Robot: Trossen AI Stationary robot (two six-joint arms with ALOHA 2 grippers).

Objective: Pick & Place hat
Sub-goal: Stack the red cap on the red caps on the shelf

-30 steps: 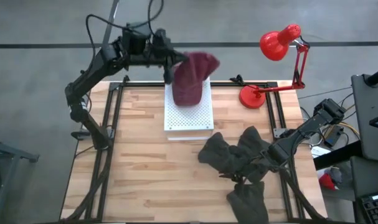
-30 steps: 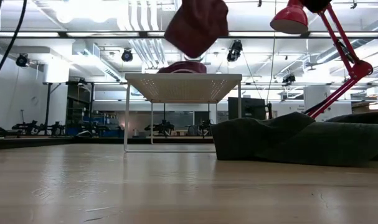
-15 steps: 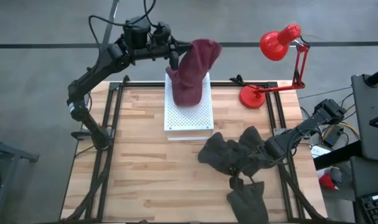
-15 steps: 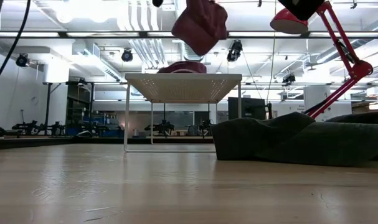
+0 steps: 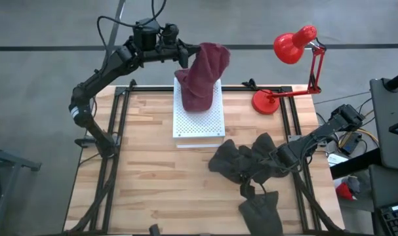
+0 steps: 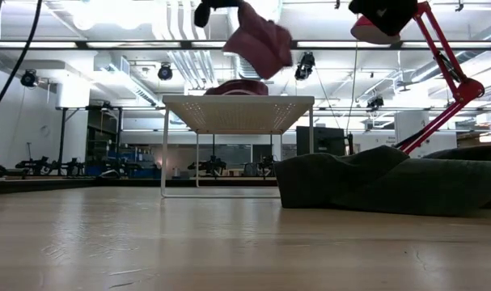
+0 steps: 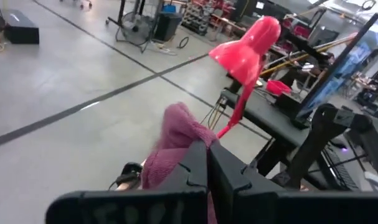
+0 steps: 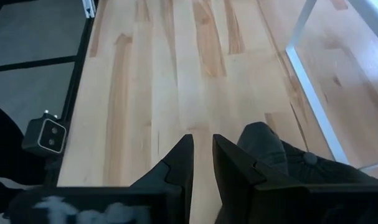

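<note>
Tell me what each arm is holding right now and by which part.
The left gripper pinches the maroon hat by its upper edge, above the white rack. The right gripper holds nothing.

The left arm is stretched up and across the far edge of the table, bent at the elbow. The left gripper [image 5: 185, 58] is held high in the air, and its two fingers [image 7: 204, 163] are pressed tight together on a bit of dark red hat [image 5: 202, 77]. The right arm is kept low at the right side of the table. The right gripper [image 8: 201, 149] is pointed along the wood, with a small gap left between its fingers
</note>
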